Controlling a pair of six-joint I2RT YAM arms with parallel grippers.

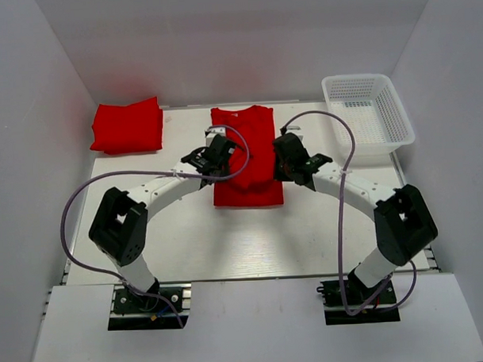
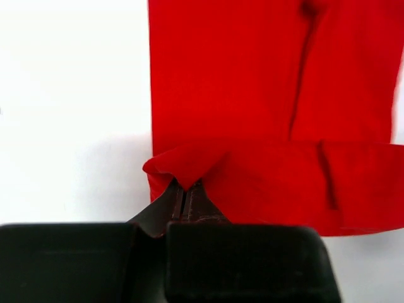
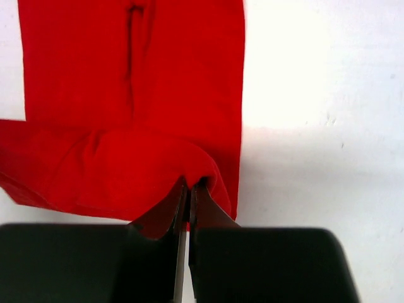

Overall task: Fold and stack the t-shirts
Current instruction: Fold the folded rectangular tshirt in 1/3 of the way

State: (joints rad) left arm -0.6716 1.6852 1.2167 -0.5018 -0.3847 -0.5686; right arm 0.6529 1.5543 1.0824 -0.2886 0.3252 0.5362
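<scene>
One folded t-shirt sits at upper left of the desk. Second t-shirt lies at centre, sides already in — my left gripper and right gripper each pinch tight on a hem corner, cross-fold half made. Stacking is left, I judge.

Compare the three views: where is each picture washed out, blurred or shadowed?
Top view: evenly lit, sharp. Left wrist view: table blown out white, left gripper blurred up close, t-shirt saturated. Right wrist view: same glare, right gripper blurred, faint shadow beside the t-shirt.
</scene>
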